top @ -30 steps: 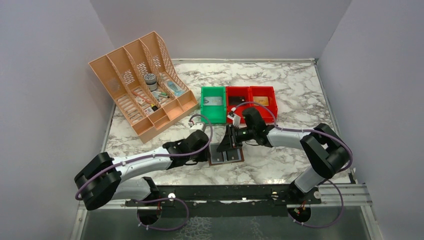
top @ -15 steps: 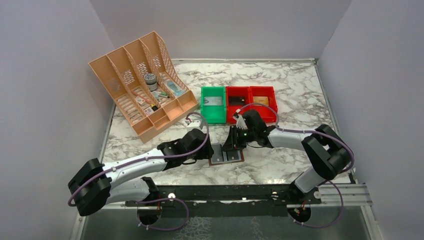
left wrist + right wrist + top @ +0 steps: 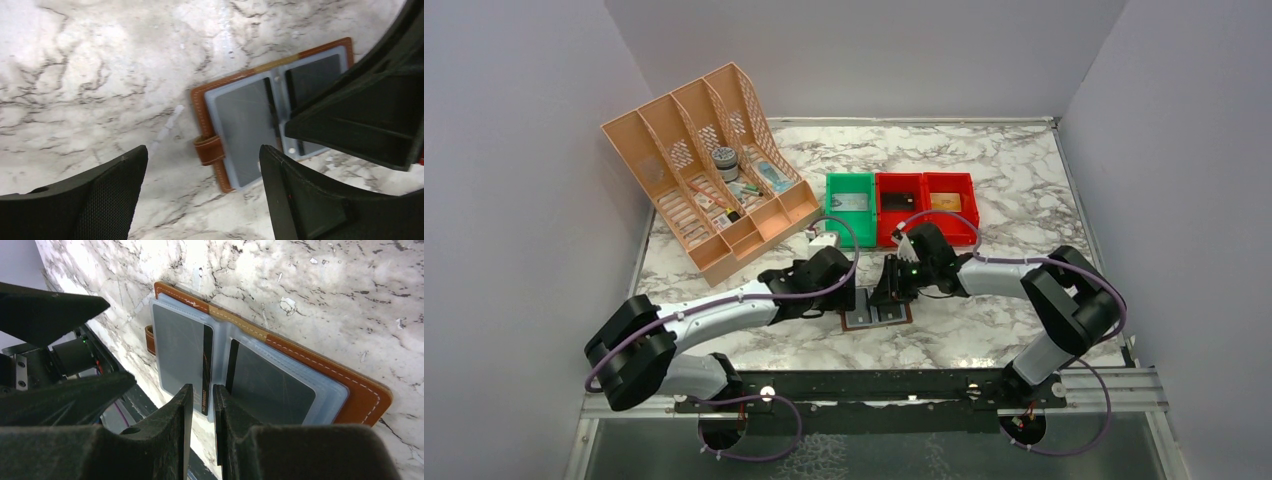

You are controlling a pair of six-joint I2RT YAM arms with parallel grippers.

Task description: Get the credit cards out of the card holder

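The brown leather card holder lies open and flat on the marble, its snap tab sticking out on one side. Two grey-blue credit cards sit in its clear sleeves: one with a dark band and one beside it. My left gripper is open wide just above the holder's tab edge, touching nothing. My right gripper hovers over the holder's middle fold, its jaws a narrow slit apart with nothing between them. In the top view the left gripper and right gripper flank the holder.
A peach file organiser with small items stands at the back left. A green bin and two red bins sit in a row just behind the holder. A black rail runs along the near edge.
My left gripper has opened wide and stayed near the holder's left edge. My right gripper has stayed over the holder, its narrow gap unchanged.
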